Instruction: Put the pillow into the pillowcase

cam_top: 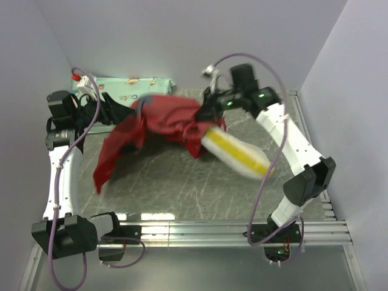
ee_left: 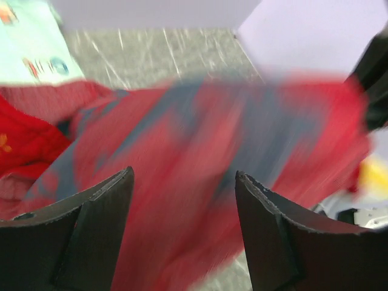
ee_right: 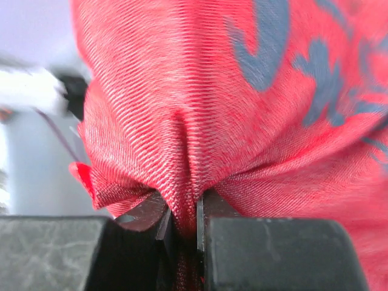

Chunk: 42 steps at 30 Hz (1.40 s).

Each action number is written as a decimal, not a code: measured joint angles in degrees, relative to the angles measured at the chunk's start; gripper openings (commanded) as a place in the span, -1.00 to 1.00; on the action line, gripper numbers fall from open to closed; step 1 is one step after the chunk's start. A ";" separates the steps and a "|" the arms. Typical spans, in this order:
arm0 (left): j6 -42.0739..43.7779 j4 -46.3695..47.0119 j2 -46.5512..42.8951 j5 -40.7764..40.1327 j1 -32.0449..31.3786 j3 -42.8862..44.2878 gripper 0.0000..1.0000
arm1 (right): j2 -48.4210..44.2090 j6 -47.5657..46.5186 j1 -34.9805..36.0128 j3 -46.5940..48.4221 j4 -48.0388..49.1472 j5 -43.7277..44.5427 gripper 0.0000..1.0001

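Two arms reach over the table [cam_top: 182, 188] in the top view. The pillowcase [cam_top: 167, 118], dull red side up, hangs bunched between them, with one corner trailing down on the left. The pillow [cam_top: 239, 156] lies at its right end, upper end under the cloth, yellow band showing. A mint-green pillow [cam_top: 124, 91] sits by the back wall.

Left wrist: the left gripper [ee_left: 182, 179] has its jaws spread wide, with red-and-grey cloth between and beyond them. Blur hides whether the pads touch it.

Right wrist: the right gripper [ee_right: 182, 209] is clenched on a fold of the pillowcase.
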 measured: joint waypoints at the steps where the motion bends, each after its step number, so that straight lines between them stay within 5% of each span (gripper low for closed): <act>1: 0.52 0.00 0.37 -0.09 0.00 1.44 0.49 | -0.46 1.33 -2.84 1.42 0.52 -3.41 -1.00; 7: 11.96 -4.37 -0.94 -7.48 -0.24 3.80 0.55 | 0.76 -3.98 -9.42 0.83 -6.71 -15.19 -1.00; 8: 14.82 -5.57 -1.16 -8.76 -0.24 3.34 0.98 | 2.19 -5.97 -9.64 0.26 -8.44 -15.91 -1.00; 14: 30.53 -11.69 -2.56 -10.99 -2.97 -2.29 0.99 | 10.38 -9.77 -11.45 -6.95 -12.46 -18.40 -1.00; 17: 31.17 -8.11 -9.05 -15.93 -13.66 -12.59 0.99 | 11.89 -7.06 -13.70 -7.54 -11.65 -19.15 -1.00; 21: 27.87 -0.26 -14.19 -26.36 -39.10 -22.21 0.94 | 12.00 0.85 -16.15 -6.95 -6.03 -22.01 -1.00; 25: 25.38 8.39 -9.44 -37.66 -52.37 -24.09 0.91 | 9.42 20.28 -16.63 -14.08 13.46 -26.23 -1.00; 29: 22.45 12.22 1.14 -42.66 -53.94 -19.45 0.88 | 5.57 49.18 -15.63 -24.76 43.74 -28.68 -1.00; 36: 16.24 20.57 8.81 -46.49 -55.01 -12.87 0.98 | 8.79 98.14 -15.37 -29.22 95.12 -28.39 -1.00; 38: 15.10 23.26 10.54 -47.36 -55.17 -12.50 0.88 | 10.40 105.28 -15.67 -30.56 102.79 -28.04 -1.00; 42: 13.86 24.50 14.12 -49.51 -55.08 -11.37 0.29 | 14.47 113.57 -16.33 -32.24 112.06 -27.47 -1.00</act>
